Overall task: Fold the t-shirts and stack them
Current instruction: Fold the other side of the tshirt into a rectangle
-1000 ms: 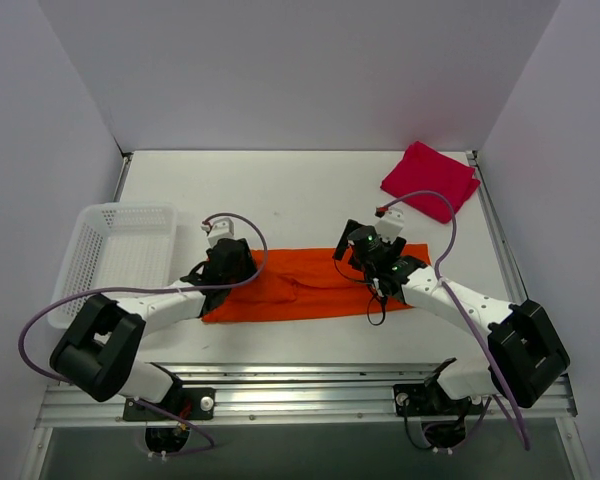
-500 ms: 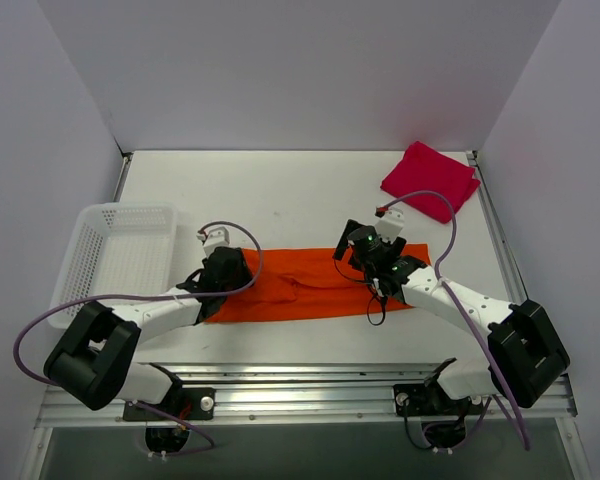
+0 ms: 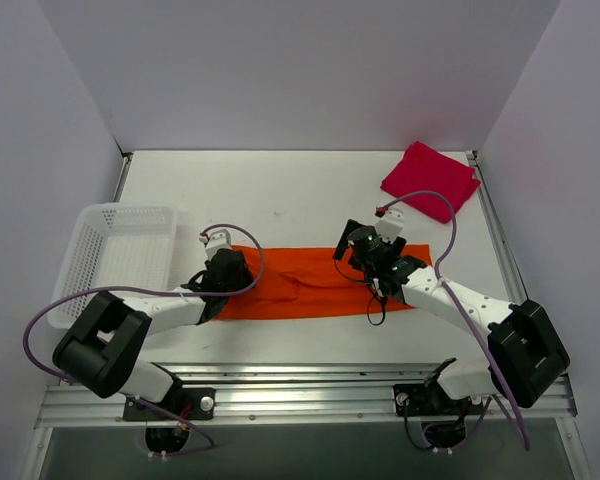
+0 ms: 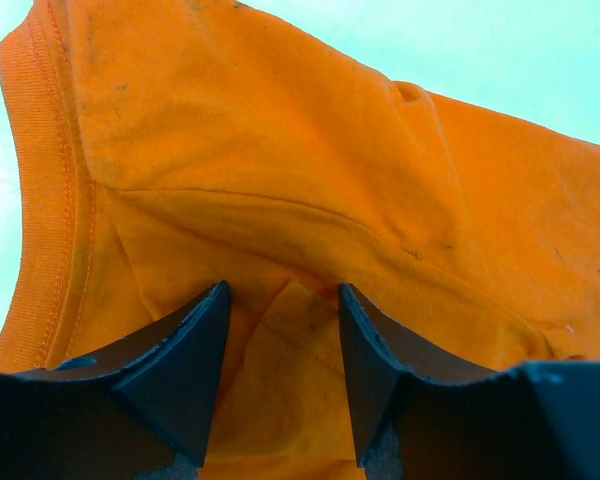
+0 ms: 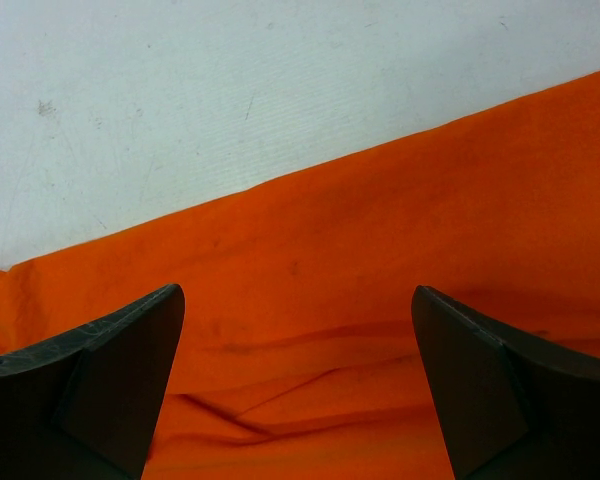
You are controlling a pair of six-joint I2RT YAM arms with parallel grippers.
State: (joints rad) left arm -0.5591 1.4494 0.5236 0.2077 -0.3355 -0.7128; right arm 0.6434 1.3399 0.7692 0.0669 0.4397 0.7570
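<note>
While the right gripper stays spread wide above the 3 o'clock end of the orange shirt, the left gripper straddles a fold at its 9 o'clock end, which has slid a little inward since a moment ago. Over at 1 o'clock on the table lies the folded red shirt.

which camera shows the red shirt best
Top external: the red shirt lies whole at the far right. Neither wrist view shows it; both face the orange shirt.
</note>
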